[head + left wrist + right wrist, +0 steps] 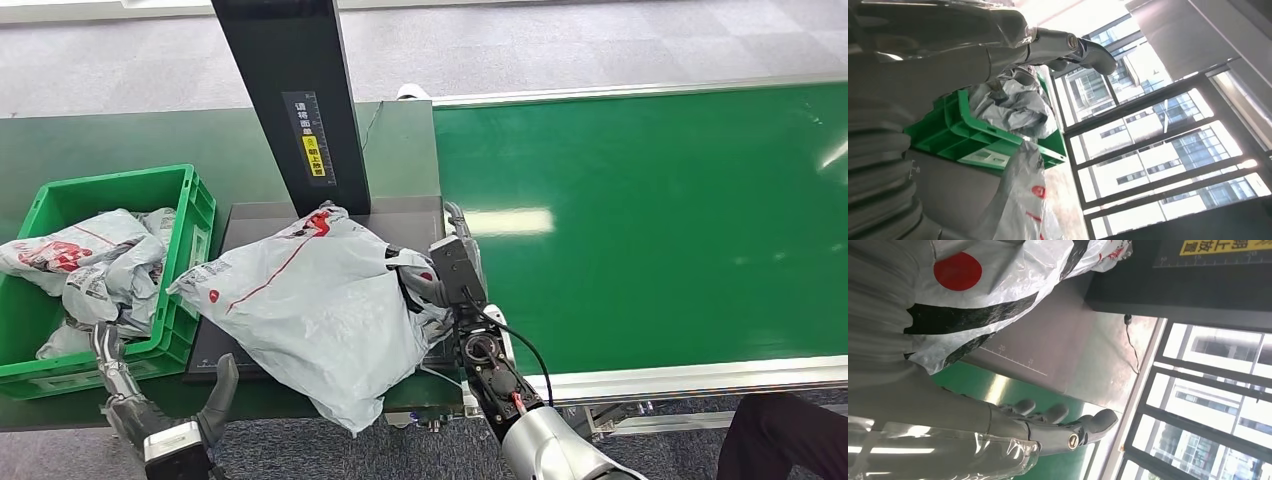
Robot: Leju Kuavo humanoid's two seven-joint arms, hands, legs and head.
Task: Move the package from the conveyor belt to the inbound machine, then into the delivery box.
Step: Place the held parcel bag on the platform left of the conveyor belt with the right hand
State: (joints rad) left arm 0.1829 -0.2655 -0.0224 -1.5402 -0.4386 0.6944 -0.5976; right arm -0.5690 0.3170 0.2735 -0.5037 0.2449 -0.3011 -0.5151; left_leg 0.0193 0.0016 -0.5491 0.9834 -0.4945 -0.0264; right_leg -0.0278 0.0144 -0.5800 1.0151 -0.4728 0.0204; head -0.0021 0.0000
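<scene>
Package lies on the inbound machine, overhanging its near edge. Right hand is open at its right side; left hand spread, holding nothing. You lift fully — clear the delivery box rim.

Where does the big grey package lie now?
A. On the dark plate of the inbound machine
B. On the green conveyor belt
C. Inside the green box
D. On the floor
A: the package lies on the machine's dark plate, under the black column, beside the green box and off the belt.
</scene>
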